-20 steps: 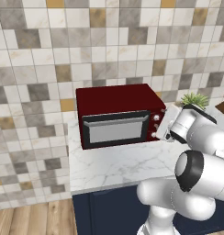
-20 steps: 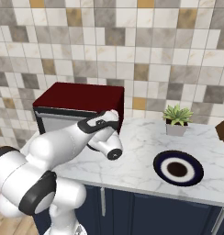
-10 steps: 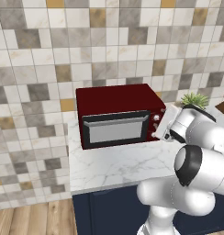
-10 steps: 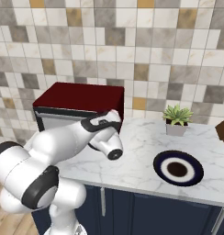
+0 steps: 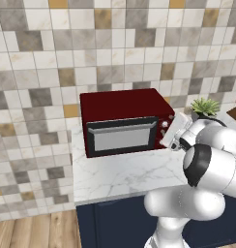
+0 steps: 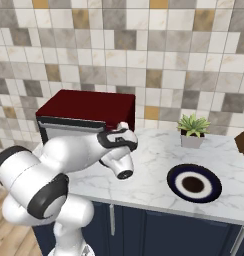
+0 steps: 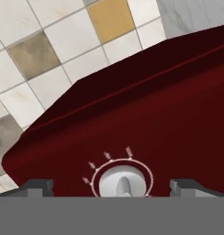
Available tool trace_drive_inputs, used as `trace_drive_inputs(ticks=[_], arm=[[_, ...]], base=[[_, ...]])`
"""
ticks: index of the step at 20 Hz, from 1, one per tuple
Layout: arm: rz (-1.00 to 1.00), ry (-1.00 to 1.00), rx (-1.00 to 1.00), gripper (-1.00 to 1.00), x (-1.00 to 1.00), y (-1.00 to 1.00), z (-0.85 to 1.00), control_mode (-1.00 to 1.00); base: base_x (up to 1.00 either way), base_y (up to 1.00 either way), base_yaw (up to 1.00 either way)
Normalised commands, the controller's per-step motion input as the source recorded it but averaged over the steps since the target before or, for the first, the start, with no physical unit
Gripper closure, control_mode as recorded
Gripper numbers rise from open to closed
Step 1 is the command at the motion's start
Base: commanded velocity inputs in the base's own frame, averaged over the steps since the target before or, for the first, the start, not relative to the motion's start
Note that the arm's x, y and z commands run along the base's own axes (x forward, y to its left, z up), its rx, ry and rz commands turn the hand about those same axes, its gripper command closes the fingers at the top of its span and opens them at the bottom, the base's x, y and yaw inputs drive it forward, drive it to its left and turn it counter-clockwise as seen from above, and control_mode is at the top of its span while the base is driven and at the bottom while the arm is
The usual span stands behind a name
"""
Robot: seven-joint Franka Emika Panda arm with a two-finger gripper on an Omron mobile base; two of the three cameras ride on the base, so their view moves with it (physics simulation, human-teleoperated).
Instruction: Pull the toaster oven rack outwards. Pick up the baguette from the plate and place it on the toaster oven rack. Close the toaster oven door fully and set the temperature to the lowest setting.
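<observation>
Over the last second little has shifted: my arm stays pressed in at the right end of the toaster oven (image 5: 124, 121), which sits on the countertop (image 5: 125, 174) against the tiled wall. The toaster oven door (image 5: 122, 136) is shut flush, and the plate (image 6: 194, 183) near the counter's front right edge carries no baguette, so I judge the loaf is already inside and only the temperature setting is left.

My gripper (image 7: 113, 187) is parted, its two dark fingertips (image 7: 38, 187) set well to either side of a small round silver knob (image 7: 122, 181) with tick marks around its ring. The tips straddle it; I can't tell whether they touch it, and they clamp nothing yet. Next I'd close on it and turn toward the lowest mark.
</observation>
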Motion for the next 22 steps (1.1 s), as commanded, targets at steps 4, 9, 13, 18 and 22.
trace_drive_inputs(ticks=[4,9,13,18,22], arm=[[0.0,-0.07,0.0,-1.0,0.29,0.0,-0.05,-1.0],[0.0,-0.02,0.0,-1.0,0.39,0.16,-0.03,-1.0],[0.0,-0.01,0.0,-1.0,0.39,0.25,-0.01,-1.0],[0.0,0.01,0.0,-1.0,0.4,0.07,0.0,-1.0],[0.0,0.0,0.0,1.0,0.44,0.12,0.0,-1.0]], base=[[0.0,0.0,0.0],[0.0,0.0,0.0],[0.0,0.0,0.0],[0.0,0.0,0.0],[0.0,0.0,0.0]])
